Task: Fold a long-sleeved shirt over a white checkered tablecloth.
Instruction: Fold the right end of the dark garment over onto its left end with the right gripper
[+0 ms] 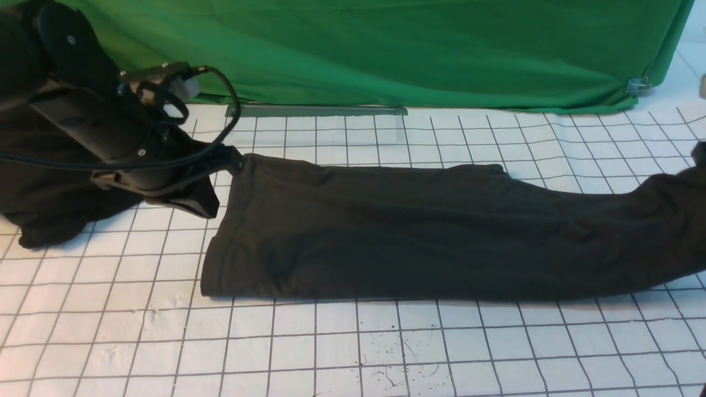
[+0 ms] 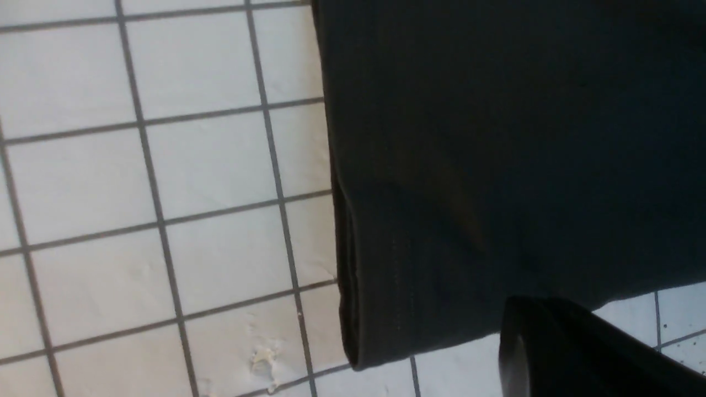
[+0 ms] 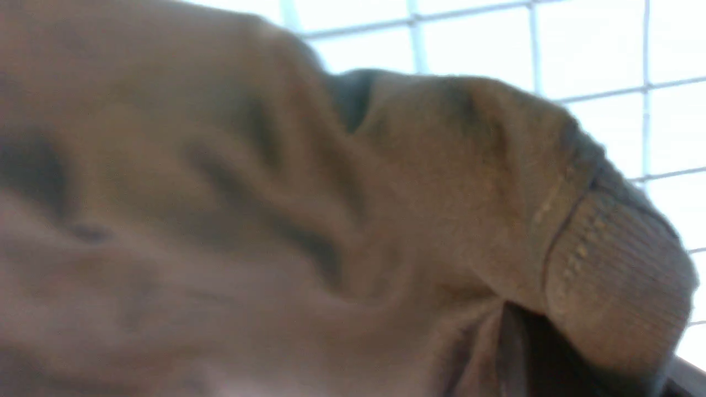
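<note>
The long-sleeved shirt (image 1: 419,231), already folded into a long band, spans mid-frame on the white checkered tablecloth (image 1: 386,347). The left gripper (image 1: 234,159) pinches its upper-left corner. The right gripper, beyond the right edge, is clamped, seemingly on the raised end. Crosswise folds look yet to come.

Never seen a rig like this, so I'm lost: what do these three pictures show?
A two-armed robot filmed by three cameras. The wide picture looks forward from between its arms; the others look from each wrist. A long-sleeved shirt, folded into a long strip, lies on a white checkered tablecloth, green cloth behind. The left gripper pinches the shirt's far left corner. The right gripper is out of sight; its camera shows bunched shirt fabric, so it seems shut on the other end.
</note>
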Robot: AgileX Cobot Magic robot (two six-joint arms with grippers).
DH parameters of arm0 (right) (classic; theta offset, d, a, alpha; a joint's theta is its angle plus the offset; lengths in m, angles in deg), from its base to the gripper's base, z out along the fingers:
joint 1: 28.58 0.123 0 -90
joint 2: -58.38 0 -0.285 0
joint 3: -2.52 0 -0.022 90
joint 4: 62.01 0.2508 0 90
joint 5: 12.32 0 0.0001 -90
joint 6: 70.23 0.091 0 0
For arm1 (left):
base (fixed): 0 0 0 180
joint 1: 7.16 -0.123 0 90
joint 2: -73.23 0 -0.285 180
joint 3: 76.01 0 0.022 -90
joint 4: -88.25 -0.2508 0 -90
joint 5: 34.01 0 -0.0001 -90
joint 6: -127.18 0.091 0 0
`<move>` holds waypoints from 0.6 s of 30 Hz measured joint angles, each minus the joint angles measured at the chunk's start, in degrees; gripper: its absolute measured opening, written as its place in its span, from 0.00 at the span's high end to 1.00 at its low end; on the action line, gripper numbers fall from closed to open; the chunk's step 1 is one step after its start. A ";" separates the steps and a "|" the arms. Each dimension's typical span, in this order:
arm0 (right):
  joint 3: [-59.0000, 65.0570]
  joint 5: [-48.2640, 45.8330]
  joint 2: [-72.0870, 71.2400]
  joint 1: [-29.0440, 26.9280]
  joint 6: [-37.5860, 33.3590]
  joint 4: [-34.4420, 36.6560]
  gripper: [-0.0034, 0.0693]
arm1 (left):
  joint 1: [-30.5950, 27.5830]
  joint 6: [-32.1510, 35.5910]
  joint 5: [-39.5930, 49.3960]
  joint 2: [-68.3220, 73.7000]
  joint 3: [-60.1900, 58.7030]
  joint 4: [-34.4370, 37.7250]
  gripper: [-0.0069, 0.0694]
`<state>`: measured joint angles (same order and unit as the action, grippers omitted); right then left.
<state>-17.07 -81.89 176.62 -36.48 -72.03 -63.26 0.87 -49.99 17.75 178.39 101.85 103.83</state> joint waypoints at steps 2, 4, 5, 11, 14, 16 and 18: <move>-0.02 0.00 -1.24 1.68 0.55 1.25 0.91 | 0.00 0.00 0.57 0.51 0.00 -0.30 0.91; -0.55 -0.07 -3.28 6.50 0.88 5.21 0.91 | -0.12 -1.61 1.34 0.70 0.00 -3.07 0.91; -0.80 -0.07 -3.78 8.09 1.08 6.57 0.91 | -0.34 -2.28 1.39 0.60 0.00 -4.08 0.91; -5.34 -0.07 -4.78 20.56 1.79 16.82 0.91 | -5.18 -4.82 3.42 -2.37 0.00 -7.53 0.91; -8.49 0.58 -3.95 26.24 2.65 19.59 0.91 | -7.84 -5.01 4.40 -4.29 0.00 -7.59 0.91; -12.61 1.17 -1.96 31.47 3.54 21.47 0.91 | -10.40 -5.00 5.26 -6.17 0.00 -7.74 0.91; -16.16 1.43 0.74 34.81 4.18 22.60 0.91 | -12.08 -5.00 5.81 -7.48 0.00 -7.74 0.91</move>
<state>-33.22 -80.46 177.36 -1.67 -67.85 -40.66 -11.21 -54.99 23.56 170.91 101.85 96.09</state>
